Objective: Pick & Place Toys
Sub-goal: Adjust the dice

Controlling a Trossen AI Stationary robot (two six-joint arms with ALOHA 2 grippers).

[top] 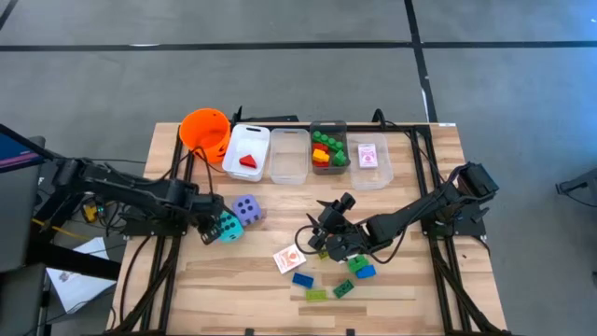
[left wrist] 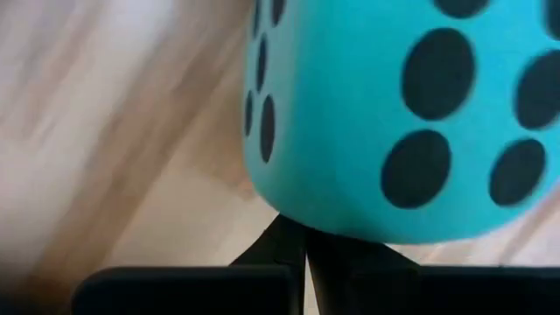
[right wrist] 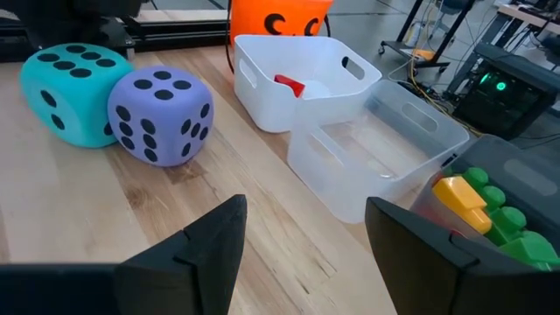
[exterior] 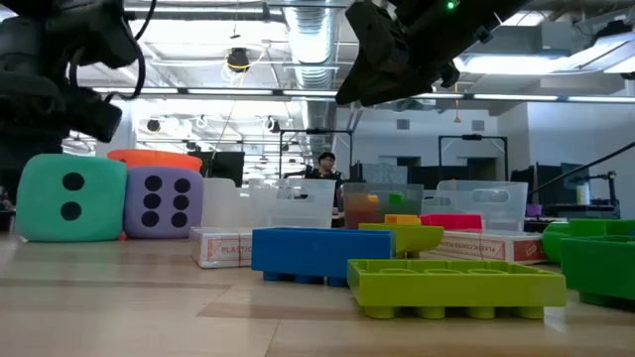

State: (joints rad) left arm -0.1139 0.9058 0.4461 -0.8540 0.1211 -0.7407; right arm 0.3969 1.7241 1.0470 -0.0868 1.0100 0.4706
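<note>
Wooden table [top: 233,289], closed left end effector [top: 211,230] against teal die [top: 229,227]; right end effector [top: 328,239] open, empty.

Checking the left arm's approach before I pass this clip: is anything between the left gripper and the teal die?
Nothing visible is. The left gripper, fingers shut, sits right against the teal die; in its wrist view the closed fingertips meet the die's lower edge with bare table beside them. The purple die stands on the die's far side, out of that path.
</note>
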